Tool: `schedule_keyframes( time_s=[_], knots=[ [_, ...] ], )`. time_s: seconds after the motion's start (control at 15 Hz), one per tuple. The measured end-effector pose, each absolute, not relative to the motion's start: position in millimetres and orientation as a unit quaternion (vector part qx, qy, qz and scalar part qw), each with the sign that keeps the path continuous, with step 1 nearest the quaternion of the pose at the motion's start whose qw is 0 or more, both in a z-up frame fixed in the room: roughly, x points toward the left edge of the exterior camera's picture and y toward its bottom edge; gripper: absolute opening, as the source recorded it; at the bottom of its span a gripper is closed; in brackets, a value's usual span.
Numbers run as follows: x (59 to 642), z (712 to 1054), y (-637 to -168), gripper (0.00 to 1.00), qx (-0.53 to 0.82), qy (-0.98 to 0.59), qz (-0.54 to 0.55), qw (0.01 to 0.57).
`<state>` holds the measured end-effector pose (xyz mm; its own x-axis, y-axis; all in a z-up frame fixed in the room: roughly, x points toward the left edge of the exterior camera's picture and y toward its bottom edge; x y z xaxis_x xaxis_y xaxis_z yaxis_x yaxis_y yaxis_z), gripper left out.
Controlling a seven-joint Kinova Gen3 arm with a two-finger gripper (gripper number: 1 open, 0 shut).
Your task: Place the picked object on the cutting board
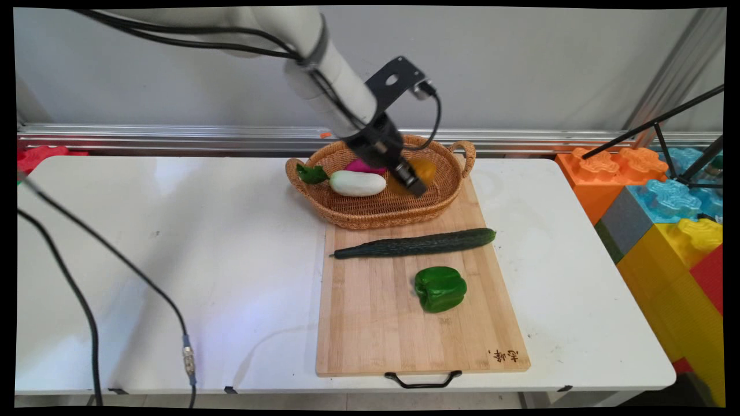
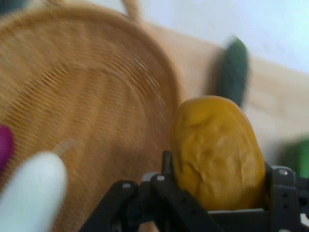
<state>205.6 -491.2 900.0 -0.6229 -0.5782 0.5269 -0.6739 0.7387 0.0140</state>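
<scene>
A small mark of dark, Chinese-style characters is printed on the near right corner of the wooden cutting board [image 1: 370, 312]. It is too small to read. No other text shows.

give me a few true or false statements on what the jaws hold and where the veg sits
1. The black two-finger gripper holds a yellow-orange lumpy fruit. True.
2. The long dark green cucumber lies in the woven wicker basket. False: it lies on the wooden cutting board.
3. The white eggplant lies in the basket. True.
4. The green bell pepper sits on the bare white table. False: it sits on the board.
5. The basket rests partly on the board. True.
</scene>
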Motion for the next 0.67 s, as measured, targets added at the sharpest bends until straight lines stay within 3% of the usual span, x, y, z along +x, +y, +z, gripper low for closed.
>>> schedule_keyframes(
  time_s=[0.33,0.67],
  knots=[
    [232.5,897.9,-439.7,0.00,0.289,-0.932,0.048,0.213],
    [246.3,859.1,-407.8,0.00,0.252,-0.949,0.020,0.187]
  ],
)
